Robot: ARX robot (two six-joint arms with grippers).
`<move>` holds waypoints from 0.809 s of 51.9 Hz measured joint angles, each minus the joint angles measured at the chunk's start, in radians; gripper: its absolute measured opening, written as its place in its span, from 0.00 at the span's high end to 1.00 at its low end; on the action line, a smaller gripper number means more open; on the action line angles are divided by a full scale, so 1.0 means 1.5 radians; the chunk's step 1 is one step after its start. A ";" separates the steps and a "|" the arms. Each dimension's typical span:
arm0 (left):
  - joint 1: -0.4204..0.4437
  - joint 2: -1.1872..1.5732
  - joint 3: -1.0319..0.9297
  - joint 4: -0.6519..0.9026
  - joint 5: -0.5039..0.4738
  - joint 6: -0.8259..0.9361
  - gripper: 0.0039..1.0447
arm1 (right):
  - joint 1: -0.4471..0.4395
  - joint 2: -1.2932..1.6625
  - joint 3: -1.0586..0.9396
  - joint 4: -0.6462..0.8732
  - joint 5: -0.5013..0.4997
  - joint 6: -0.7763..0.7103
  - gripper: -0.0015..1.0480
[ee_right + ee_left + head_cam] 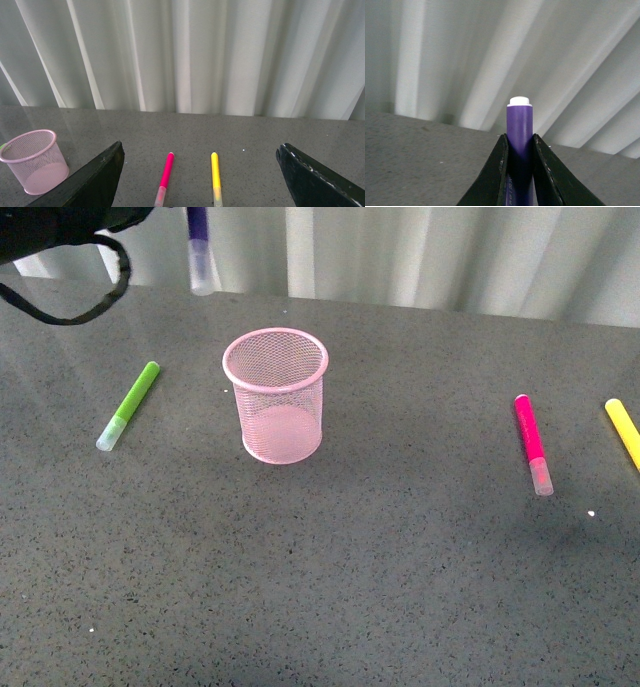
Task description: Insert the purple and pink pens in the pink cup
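The left gripper [519,139] pinches the purple pen [198,247] cap-down, high and behind-left of the pink cup [283,422]. It should centre the pen over the rim before lowering. The pink pen [532,442] lies flat well right of the cup, and the right gripper [200,150] is spread wide.

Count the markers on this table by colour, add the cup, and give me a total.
Purple marker: 1
Lime-green marker: 1
Pink marker: 1
Yellow marker: 1
Pink mesh cup: 1
Total: 5
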 joint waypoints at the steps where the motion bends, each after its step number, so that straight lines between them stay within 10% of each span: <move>1: -0.009 0.001 -0.002 0.008 -0.007 -0.005 0.88 | 0.000 0.000 0.000 0.000 0.000 0.000 0.07; 42: -0.076 0.145 0.031 0.087 -0.078 -0.043 0.88 | 0.000 0.000 0.000 0.000 0.000 0.000 0.07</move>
